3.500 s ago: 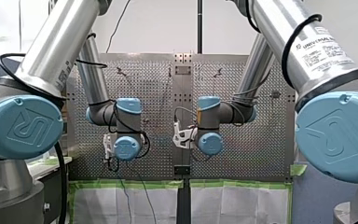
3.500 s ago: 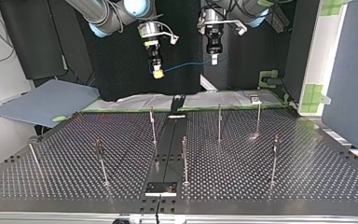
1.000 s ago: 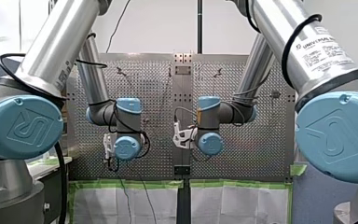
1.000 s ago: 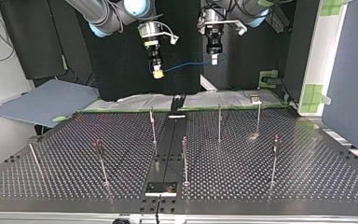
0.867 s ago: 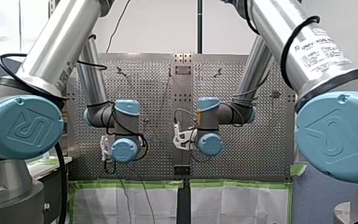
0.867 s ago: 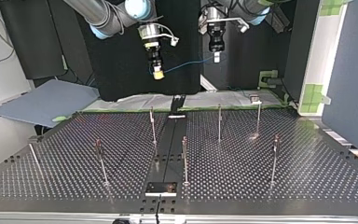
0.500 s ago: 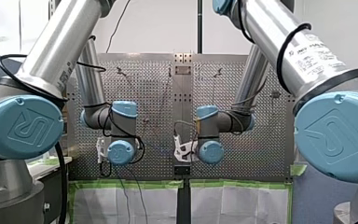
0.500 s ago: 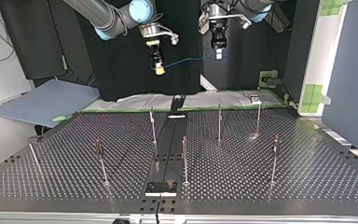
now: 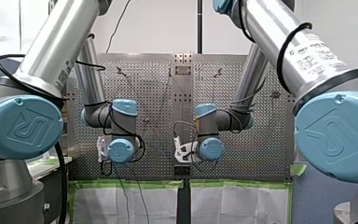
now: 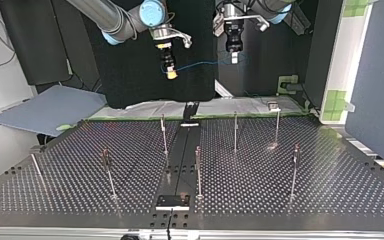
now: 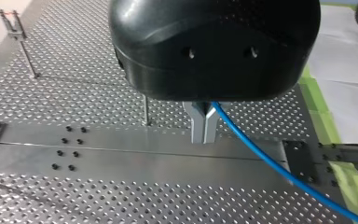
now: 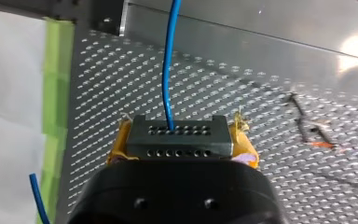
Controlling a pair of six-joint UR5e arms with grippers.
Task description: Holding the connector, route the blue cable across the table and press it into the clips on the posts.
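Note:
In the right wrist view my right gripper (image 12: 181, 148) is shut, its yellow pads (image 12: 117, 145) clamping a dark grey connector (image 12: 177, 133) from both sides. The blue cable (image 12: 168, 70) leaves the connector and runs ahead over the perforated table. My left gripper (image 11: 203, 137) has its metal fingers shut on the blue cable (image 11: 261, 154), which trails off to one side. Seen from the top view, both grippers hang high above the table's far edge: my right gripper (image 10: 170, 74) to the left, my left gripper (image 10: 234, 57) to the right, with the cable (image 10: 200, 64) strung between them.
Several thin clip posts stand on the perforated table (image 10: 280, 200), among them a post (image 10: 163, 132), a post (image 10: 235, 131) and a post (image 10: 198, 170) near the middle strip. A black plate (image 10: 173, 201) lies at the near edge. Green-taped white sheets (image 9: 126, 205) lie under the arms.
In the top view both grippers have risen a little, and my left gripper has shifted right. The cable between them has stretched out. Both grips are unchanged.

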